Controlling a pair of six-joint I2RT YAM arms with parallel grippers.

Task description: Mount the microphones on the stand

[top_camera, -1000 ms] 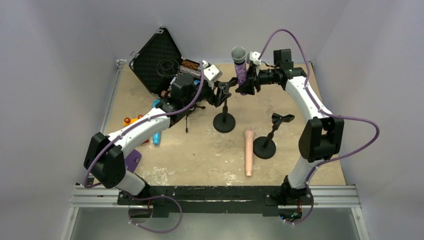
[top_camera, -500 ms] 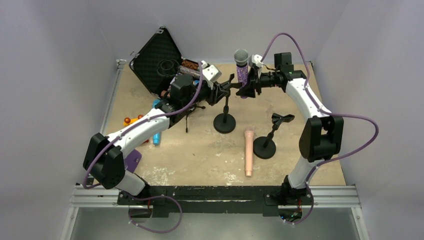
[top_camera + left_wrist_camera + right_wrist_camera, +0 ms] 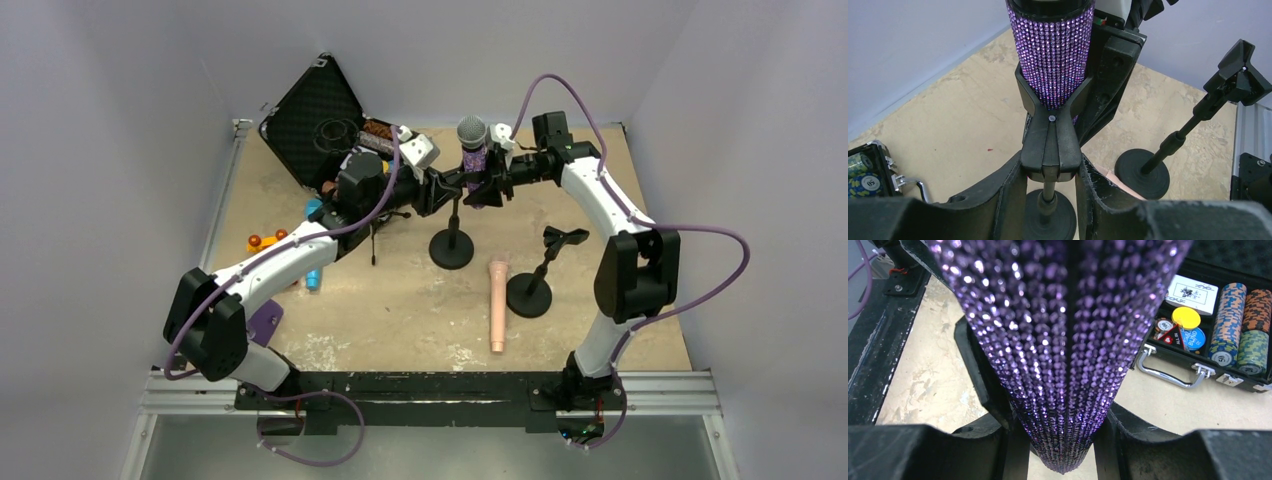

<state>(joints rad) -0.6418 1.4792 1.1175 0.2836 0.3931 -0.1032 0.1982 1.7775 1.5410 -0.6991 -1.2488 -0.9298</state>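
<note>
A glittery purple microphone (image 3: 474, 158) with a grey mesh head stands upright at the back middle. My right gripper (image 3: 488, 176) is shut on its tapering body (image 3: 1058, 340). In the left wrist view its lower end (image 3: 1053, 55) sits between the spread prongs of the stand's black clip (image 3: 1050, 145). My left gripper (image 3: 1050, 175) is shut on that clip's rear levers, above the stand's round base (image 3: 451, 247). A pale peach microphone (image 3: 497, 305) lies flat on the table. A blue microphone (image 3: 313, 277) shows partly beside the left arm.
A second black stand (image 3: 529, 294) with an empty clip (image 3: 565, 237) stands to the right of the peach microphone. An open black case (image 3: 322, 118) with poker chips (image 3: 1228, 325) lies at the back left. Small orange items (image 3: 262, 241) sit at the left.
My left gripper has closed on the stand's clip. My right arm has carried the purple microphone left and down, between the clip's prongs.
</note>
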